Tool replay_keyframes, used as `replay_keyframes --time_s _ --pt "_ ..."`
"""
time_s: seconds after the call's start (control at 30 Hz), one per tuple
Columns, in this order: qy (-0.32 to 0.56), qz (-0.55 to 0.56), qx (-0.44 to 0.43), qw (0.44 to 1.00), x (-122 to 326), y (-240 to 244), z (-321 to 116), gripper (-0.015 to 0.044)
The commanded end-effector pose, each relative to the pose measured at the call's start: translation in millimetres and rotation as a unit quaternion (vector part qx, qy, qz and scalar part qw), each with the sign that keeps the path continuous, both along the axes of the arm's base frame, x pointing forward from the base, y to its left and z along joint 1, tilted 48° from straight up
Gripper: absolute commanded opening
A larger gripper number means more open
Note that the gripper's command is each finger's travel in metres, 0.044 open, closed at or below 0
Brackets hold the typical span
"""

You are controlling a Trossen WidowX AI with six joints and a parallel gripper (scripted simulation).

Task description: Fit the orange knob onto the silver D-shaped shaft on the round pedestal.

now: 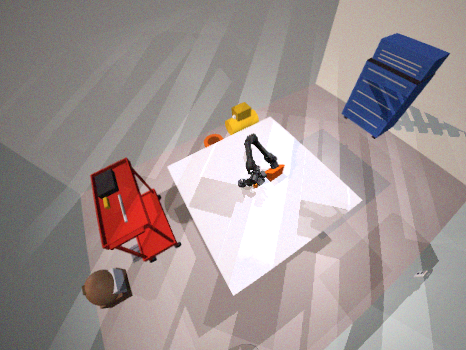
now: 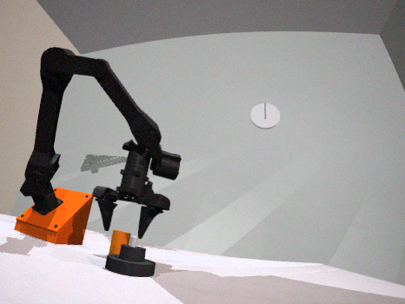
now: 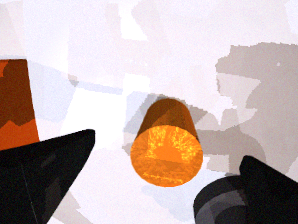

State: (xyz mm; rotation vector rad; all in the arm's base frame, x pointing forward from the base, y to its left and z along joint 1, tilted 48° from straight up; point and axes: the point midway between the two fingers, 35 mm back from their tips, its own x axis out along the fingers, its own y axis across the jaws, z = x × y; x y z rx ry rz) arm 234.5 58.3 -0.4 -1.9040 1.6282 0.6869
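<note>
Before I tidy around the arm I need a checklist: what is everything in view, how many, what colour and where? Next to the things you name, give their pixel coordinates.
knob [image 2: 119, 242] [image 3: 167, 156]: one, orange, upright on the table by the pedestal
round pedestal [image 2: 130, 266]: one, dark grey, on the table
shaft [image 2: 134, 241]: one, silver, on the pedestal
table [image 1: 235, 270]: one, white, under the arm
tool cart [image 1: 131, 225]: one, red, beside the table
cabinet [image 1: 382, 90]: one, blue, near a wall
wall disc [image 2: 271, 116]: one, white, on the wall
arm [image 1: 248, 152] [image 2: 48, 115]: one, black, on an orange wedge base [image 2: 71, 208]
gripper [image 2: 123, 234] [image 3: 168, 149]: one, black, open above the knob
</note>
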Motion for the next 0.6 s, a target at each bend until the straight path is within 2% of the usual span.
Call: replay_keyframes --time_s 0.0,0.57 --pt "0.001 0.002 -0.002 1.0 1 -5 -5 0.044" --pt "0.001 0.003 -0.004 1.0 5 -26 -23 0.044"
